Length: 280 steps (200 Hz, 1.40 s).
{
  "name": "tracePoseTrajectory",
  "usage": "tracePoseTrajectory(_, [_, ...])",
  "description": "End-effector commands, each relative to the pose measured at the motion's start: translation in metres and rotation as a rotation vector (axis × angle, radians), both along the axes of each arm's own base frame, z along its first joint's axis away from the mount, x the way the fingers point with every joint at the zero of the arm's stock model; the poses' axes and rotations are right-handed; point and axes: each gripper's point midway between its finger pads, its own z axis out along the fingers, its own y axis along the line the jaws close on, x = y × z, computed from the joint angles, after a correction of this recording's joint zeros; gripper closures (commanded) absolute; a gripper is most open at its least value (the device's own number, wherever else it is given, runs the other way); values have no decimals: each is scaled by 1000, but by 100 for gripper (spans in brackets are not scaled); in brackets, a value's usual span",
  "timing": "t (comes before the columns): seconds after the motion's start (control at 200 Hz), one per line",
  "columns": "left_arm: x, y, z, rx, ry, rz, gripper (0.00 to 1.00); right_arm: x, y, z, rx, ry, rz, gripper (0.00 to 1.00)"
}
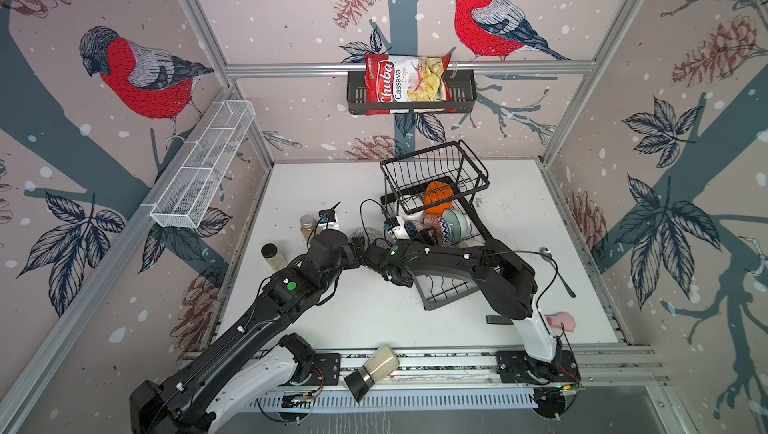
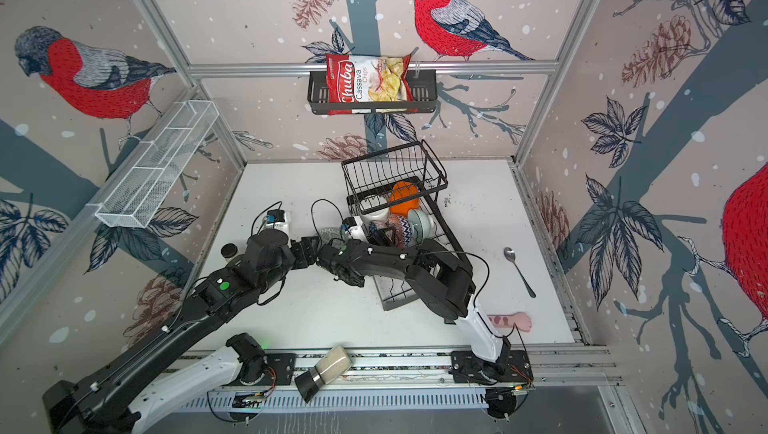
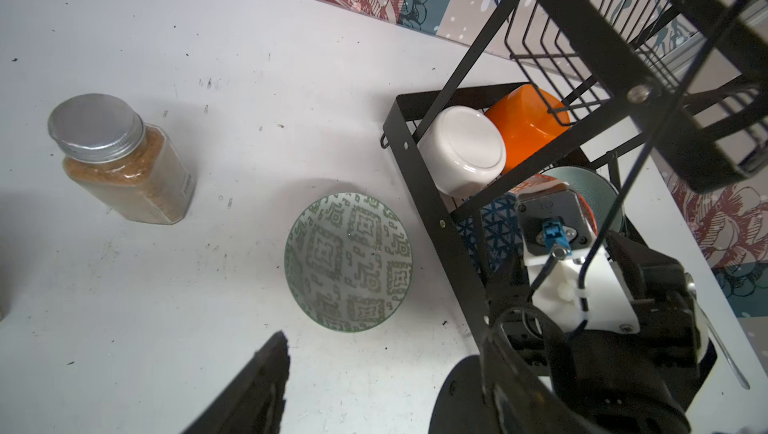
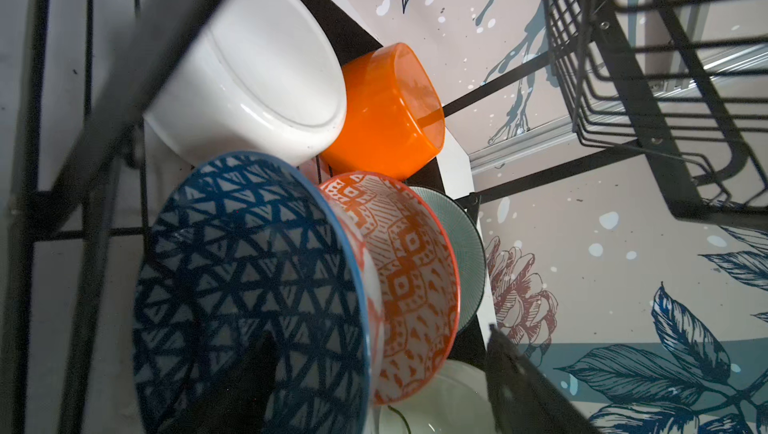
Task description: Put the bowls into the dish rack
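The black wire dish rack [image 1: 441,297] stands right of the table's middle. In it lie a white bowl [image 4: 257,66], an orange bowl [image 4: 382,116], a blue patterned bowl [image 4: 245,270], an orange-red patterned bowl [image 4: 411,270], a teal bowl [image 4: 467,240] and another white bowl [image 4: 444,398]. My right gripper [image 4: 386,378] is open inside the rack, its fingers [image 4: 523,386] standing either side of the blue and orange-red bowls. A green patterned bowl [image 3: 349,261] sits upright on the table beside the rack. My left gripper [image 3: 365,386] hangs open just short of it, holding nothing.
A spice jar [image 3: 120,157] stands left of the green bowl, with a second jar [image 1: 273,255] nearer the left wall. Another jar [image 1: 374,369] lies on the front rail. A spoon [image 1: 557,270] and a pink object [image 1: 561,322] lie right of the rack.
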Motion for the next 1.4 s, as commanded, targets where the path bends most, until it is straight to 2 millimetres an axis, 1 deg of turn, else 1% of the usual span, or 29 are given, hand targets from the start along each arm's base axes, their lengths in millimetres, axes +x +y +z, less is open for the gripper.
tracePoseTrajectory(0.0, [-4, -2, -6, 14, 25, -24, 28, 1, 14, 8, 129, -6, 17, 19])
tracePoseTrajectory(0.145, [-3, -2, -6, 17, 27, -22, 28, -2, 17, 13, 202, 27, 46, 19])
tracePoseTrajectory(0.245, [-3, -2, -7, 17, 30, -21, 28, -4, 16, 14, 235, 42, 55, 18])
tracePoseTrajectory(0.475, [-2, 0, -7, 19, 32, -2, 28, -8, 11, 17, 295, 61, 64, 19])
tracePoseTrajectory(0.745, [-1, 4, -4, 12, 34, 27, 28, -13, 4, 32, 399, 81, 86, 18])
tracePoseTrajectory(0.931, [0, 5, -3, 11, 40, 40, 28, -19, -2, 38, 452, 100, 112, 18])
tracePoseTrajectory(1.096, [2, 2, -3, 7, 44, 32, 28, -23, -1, 28, 463, 136, 144, 18])
tracePoseTrajectory(1.281, [3, 1, -5, 13, 53, 34, 28, -27, 4, 7, 445, 192, 161, 18])
tracePoseTrajectory(1.396, [4, 1, -8, 24, 60, 39, 28, -31, 8, -2, 442, 221, 178, 18])
